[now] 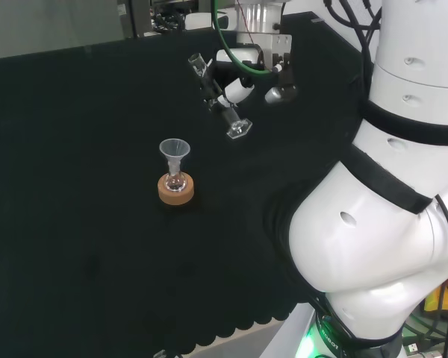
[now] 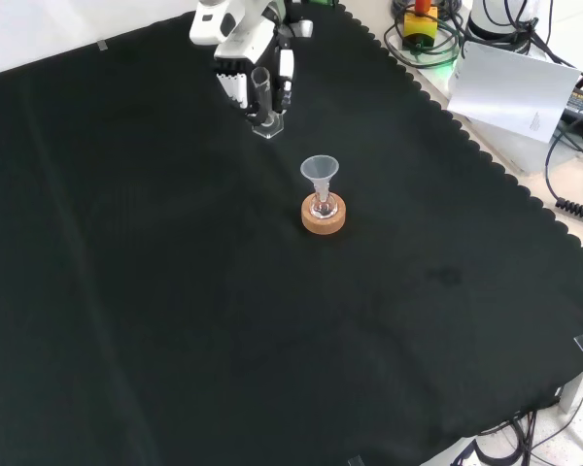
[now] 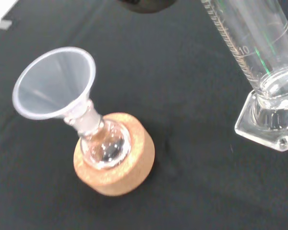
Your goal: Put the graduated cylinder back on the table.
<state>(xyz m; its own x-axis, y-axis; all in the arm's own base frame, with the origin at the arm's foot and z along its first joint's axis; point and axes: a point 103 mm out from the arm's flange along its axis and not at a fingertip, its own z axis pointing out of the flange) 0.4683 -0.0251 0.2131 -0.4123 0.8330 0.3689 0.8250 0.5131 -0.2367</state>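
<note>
The hand (image 1: 235,91) is closed around the graduated cylinder (image 1: 218,97), held tilted above the black cloth (image 1: 75,224) in the head view. The hexagonal foot (image 3: 269,122) is judged not yet seated. Clear glass: rigid, smooth, probably slippery and breakable; best held mid-barrel, as here. A flask (image 2: 322,206) with funnel (image 2: 320,170) on a cork ring (image 2: 324,216) stands nearby, apart.

Place: a robotics lab.
Bench: black cloth (image 2: 175,291) as cover.
Glassware: flask (image 1: 175,179) with funnel (image 1: 175,150) on cork ring (image 1: 176,190).
Clutter: cables (image 2: 573,146) at bench edge.
</note>
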